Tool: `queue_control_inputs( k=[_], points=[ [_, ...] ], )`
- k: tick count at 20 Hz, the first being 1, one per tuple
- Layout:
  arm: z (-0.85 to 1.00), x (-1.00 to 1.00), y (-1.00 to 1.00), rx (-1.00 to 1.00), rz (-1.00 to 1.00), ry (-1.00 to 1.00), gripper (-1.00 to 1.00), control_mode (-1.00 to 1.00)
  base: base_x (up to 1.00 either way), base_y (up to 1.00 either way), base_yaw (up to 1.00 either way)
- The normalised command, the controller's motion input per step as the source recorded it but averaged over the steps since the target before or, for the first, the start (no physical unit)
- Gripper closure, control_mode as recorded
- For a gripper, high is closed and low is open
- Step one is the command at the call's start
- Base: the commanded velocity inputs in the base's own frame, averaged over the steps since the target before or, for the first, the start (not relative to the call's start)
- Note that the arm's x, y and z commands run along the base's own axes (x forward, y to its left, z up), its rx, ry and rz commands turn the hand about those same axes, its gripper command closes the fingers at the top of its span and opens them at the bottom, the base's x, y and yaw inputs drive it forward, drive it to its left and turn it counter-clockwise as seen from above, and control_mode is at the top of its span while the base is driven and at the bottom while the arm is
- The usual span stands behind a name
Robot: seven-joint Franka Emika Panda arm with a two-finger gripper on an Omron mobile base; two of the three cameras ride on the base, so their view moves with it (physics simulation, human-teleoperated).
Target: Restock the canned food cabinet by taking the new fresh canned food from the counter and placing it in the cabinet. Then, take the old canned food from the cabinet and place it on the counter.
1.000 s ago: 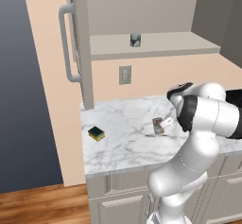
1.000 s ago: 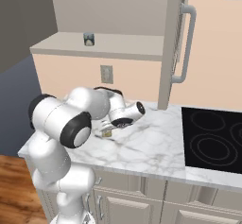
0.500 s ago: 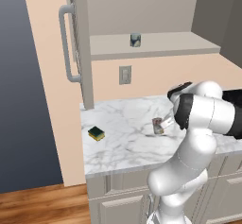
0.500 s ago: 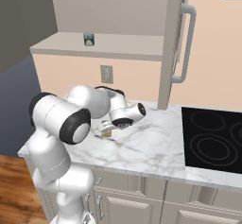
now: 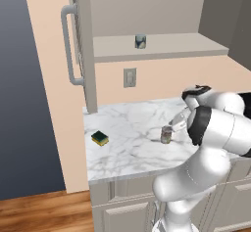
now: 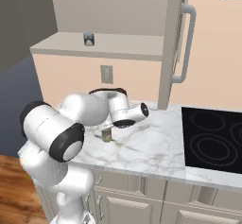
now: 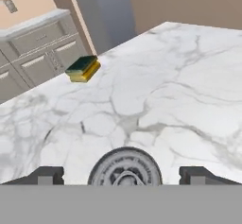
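Now, claw (image 7: pixel 122 176): fingers spread wide around the tall can (image 5: pixel 166 134), upright on the bench (image 5: pixel 127 143).
Handling: rigid, light, slick; best gripped mid-body.

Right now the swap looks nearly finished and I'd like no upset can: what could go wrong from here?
1. The gripper stands open with its fingers either side of the old can on the counter; a sideways or tilted retreat could tip it.
2. The arm's wrist hangs low over the can, so a swing could knock it.
3. The sponge lies apart, an unlikely obstacle.
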Motion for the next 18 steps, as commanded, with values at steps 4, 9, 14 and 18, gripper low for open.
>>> queue_control_inputs(
  k=[4,9,14,18],
  points=[
    [0.97,-0.39,0.16,0.00,0.00,-0.32,-1.00,-1.00,0.00,0.00,0.00],
    [0.99,-0.44,0.47,0.00,0.00,-0.34,-1.00,-1.00,0.00,0.00,0.00],
    [0.90,-0.75,0.51,0.00,0.00,-0.31,-1.00,-1.00,0.00,0.00,0.00],
    [0.70,-1.00,0.34,-0.03,0.00,-0.27,-1.00,-1.00,0.00,0.00,0.00]
  ],
)
